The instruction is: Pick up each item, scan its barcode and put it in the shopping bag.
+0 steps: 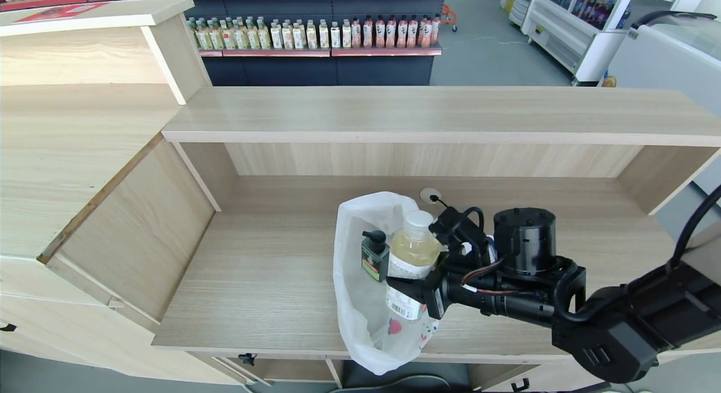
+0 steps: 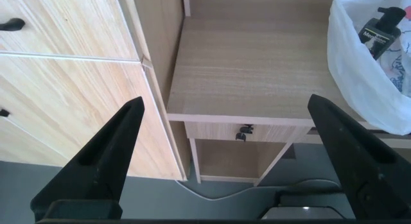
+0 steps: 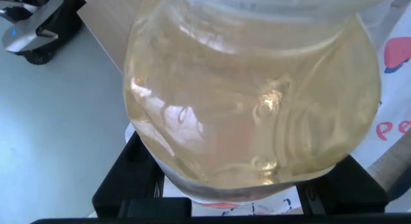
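At bag (image 1: pixel 352 258) mouth, bottle (image 1: pixel 414 251) — in right hand (image 1: pixel 415 287)

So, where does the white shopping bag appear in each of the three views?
Head view: the bag stands low at centre on the counter.
Left wrist view: upper right corner.
Right wrist view: right edge, behind the bottle.
Shared landmark: the wooden counter under it.

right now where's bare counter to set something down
Bare counter lies between the side panel and the shopping bag, and along the top ledge. Crowded at the bag, where the right hand holds the bottle beside a pump bottle.
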Robot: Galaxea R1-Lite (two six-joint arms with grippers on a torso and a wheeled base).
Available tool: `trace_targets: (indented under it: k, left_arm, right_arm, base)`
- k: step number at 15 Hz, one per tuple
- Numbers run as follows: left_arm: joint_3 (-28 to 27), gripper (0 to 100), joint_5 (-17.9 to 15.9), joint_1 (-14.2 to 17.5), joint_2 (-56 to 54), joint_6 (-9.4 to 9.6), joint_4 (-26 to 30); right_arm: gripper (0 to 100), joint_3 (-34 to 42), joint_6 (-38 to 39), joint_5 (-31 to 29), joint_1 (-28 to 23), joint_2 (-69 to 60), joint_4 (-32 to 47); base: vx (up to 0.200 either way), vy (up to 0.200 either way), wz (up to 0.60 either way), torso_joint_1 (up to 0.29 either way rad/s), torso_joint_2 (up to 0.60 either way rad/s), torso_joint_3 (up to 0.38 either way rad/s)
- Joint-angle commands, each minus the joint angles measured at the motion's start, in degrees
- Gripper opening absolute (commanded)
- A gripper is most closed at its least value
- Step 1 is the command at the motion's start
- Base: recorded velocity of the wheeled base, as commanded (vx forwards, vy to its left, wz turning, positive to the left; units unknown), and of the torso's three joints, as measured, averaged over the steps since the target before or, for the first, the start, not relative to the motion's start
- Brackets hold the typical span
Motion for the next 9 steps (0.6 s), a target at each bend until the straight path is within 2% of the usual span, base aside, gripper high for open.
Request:
trace_targets:
  k: [1,2,5,9]
  left_arm:
    - [0.0,100,0.0,0.0,0.0,0.02,0.0]
    - [0.0,100,0.0,0.0,0.0,0.02,0.0]
    - [0.0,100,0.0,0.0,0.0,0.02,0.0]
    - [0.0,100,0.0,0.0,0.0,0.02,0.0]
  right_arm:
    - [0,-0.3,-1.5,0.3,0.8,6.0,-5.1]
    - [0,-0.6,-3.4,0.3,0.9,8.8,-8.1]
    - [0,-1.5,-10.8,0.3,0.5,13.4,-9.1]
    - [0,-5.7,-13.9,0.3,1.0,19.3,-13.0]
  base:
    - [0.000,0.000,0.00,0.000,0.00,0.000]
    - [0.000,0.000,0.00,0.000,0.00,0.000]
    - [0.000,0.000,0.00,0.000,0.00,0.000]
    - [0.000,0.000,0.00,0.000,0.00,0.000]
